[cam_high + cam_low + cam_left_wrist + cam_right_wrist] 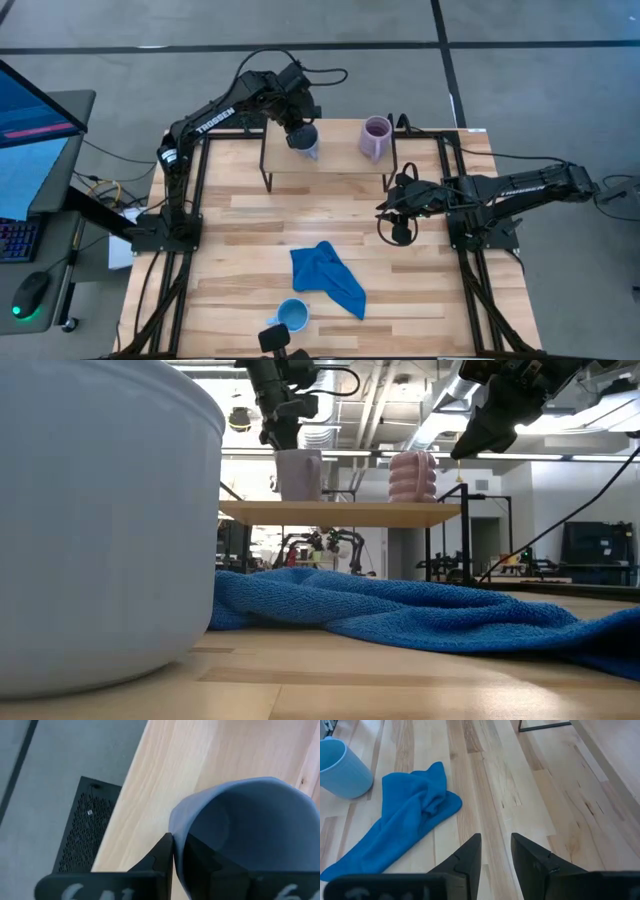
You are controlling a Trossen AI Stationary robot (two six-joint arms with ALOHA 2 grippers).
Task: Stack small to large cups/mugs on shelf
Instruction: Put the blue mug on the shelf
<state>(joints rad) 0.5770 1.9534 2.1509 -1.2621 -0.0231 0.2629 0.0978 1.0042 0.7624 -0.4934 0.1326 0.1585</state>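
Grey-blue mug (305, 140) on shelf (330, 166), rim pinched by left gripper (297, 132) reaching down, right gripper (400, 232) slightly parted, empty, above table (250, 250).

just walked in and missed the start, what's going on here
The left gripper is shut on the wall of the grey-blue mug, which stands on the shelf beside the pale purple mug. The right gripper hangs open and empty over the tabletop. The light blue mug sits at the table's near edge, next to the blue cloth.
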